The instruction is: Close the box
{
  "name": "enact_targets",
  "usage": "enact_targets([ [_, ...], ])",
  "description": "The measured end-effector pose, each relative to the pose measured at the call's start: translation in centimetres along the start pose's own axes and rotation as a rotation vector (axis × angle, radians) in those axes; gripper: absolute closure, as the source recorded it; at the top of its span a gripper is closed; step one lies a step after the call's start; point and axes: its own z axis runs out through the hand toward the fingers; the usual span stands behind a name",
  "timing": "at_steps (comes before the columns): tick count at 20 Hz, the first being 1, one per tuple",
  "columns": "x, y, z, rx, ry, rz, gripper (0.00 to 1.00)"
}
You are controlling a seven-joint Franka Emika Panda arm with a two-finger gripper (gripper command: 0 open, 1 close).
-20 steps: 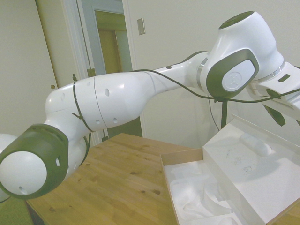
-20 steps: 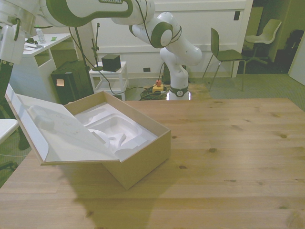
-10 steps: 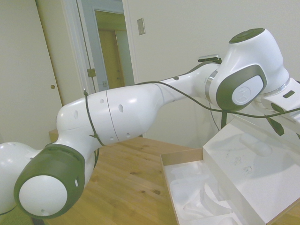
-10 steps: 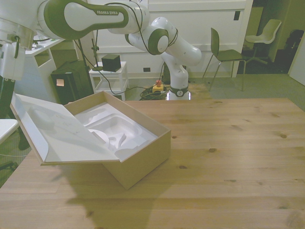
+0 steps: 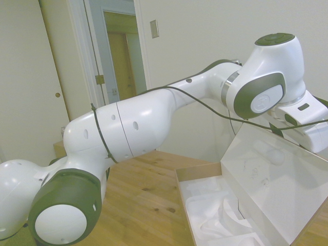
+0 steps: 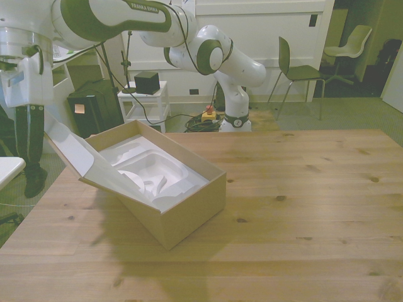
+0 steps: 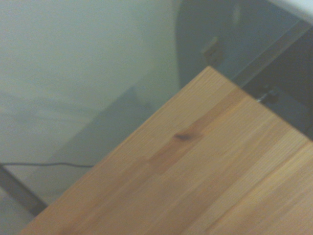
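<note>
The box (image 6: 182,211) is brown cardboard and stands open on the table, toward the front view's left. Its white foam insert (image 6: 151,173) shows inside, and I also see the insert (image 5: 210,212) in the side view. The wide lid (image 6: 75,157) is raised at a slant on the box's left side, white inner face toward the box. In the side view the lid (image 5: 271,184) stands steeply, with an oval bump high on it. My gripper (image 6: 29,145) hangs just outside the lid's upper edge, behind its outer face. The gripper (image 5: 307,134) reaches below that edge. The wrist view shows no box.
The wooden table (image 6: 302,201) stretches to the front view's right of the box. The wrist view shows a table corner (image 7: 205,161) over the floor. A white desk edge (image 6: 7,167) lies left of the table. A shelf with a black cube (image 6: 146,82) and chairs (image 6: 296,66) stand behind.
The lid has swung up from lying low and outward to a steep slant toward the box. My gripper has moved down and toward the box with it.
</note>
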Motion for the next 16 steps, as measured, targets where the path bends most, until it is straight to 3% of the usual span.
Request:
enact_targets([
  [4,-3.2,-0.9,0.0,0.004,-0.153,-0.009,0.00],
  [10,-7.7,-2.1,-2.9,-0.001,-0.216,-0.033,0.00],
  [16,-6.5,2.5,-1.7,-0.026,-0.245,0.005,0.00],
])
